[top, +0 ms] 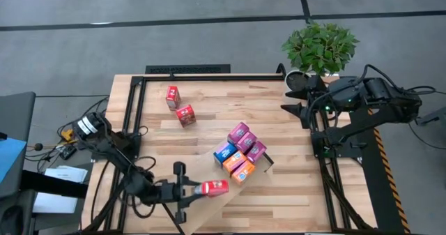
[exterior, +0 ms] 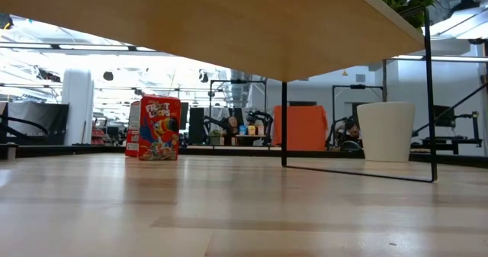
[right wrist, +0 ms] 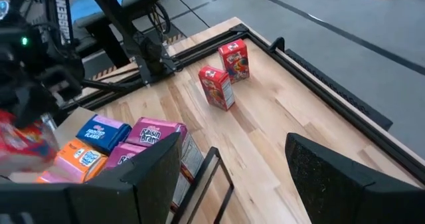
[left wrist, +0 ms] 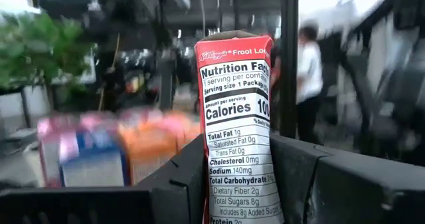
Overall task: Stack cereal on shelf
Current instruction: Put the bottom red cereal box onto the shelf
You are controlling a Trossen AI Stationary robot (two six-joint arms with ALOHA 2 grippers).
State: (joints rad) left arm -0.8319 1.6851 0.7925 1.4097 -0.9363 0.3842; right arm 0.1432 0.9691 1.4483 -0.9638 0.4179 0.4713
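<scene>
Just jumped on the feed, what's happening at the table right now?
The left gripper holds a red Froot Loops box at the near end of the pale wood shelf, short of the cluster of cereal boxes already standing on it: pink, blue and orange. Two more red boxes wait on the tabletop near the far-left corner. The right gripper is open and empty, parked at the table's far-right edge beside the potted plant.

Planked table [top: 279, 116] bears two red cereal boxes [top: 179, 106] and the shelf [top: 209, 167]
</scene>
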